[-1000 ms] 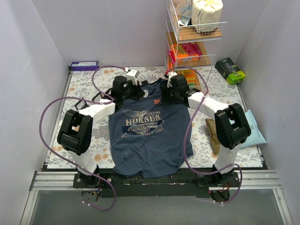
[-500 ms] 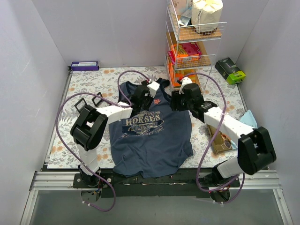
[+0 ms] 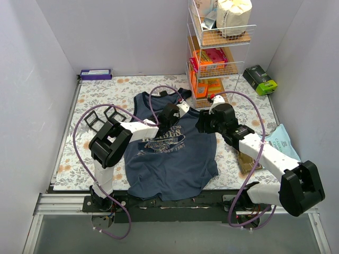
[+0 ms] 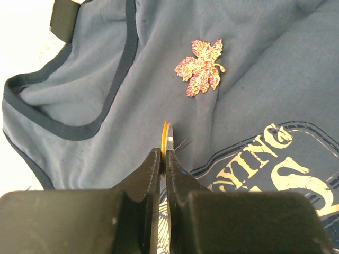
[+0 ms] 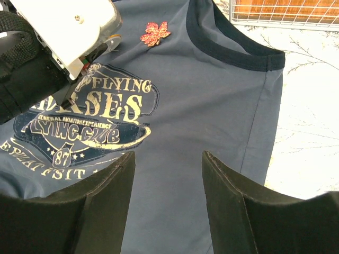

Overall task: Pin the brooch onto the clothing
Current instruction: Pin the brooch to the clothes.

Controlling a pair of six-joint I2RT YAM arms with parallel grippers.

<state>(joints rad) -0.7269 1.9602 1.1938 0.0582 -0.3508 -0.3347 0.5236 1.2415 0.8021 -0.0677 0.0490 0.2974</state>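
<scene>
While brooch (image 4: 200, 67) lies on clothing (image 4: 265, 69), left claw (image 4: 163, 154) pinches a disc (image 4: 166, 135); right claw (image 5: 168, 159) gapes.

Printed in pale letters on the navy tank top (image 5: 212, 95), left of centre in the right wrist view: "FLYING", a partly hidden word ending "SES", "GENERAL AVIATION EXPERIENCE", "FLYING CLUB" and "87". At lower right of the left wrist view, only "YING" legible.

I am working over a floral-patterned surface (image 3: 95, 95), pale walls (image 3: 132, 37) closing it in, a wire shelf rack (image 3: 197, 63) standing at the far edge.
</scene>
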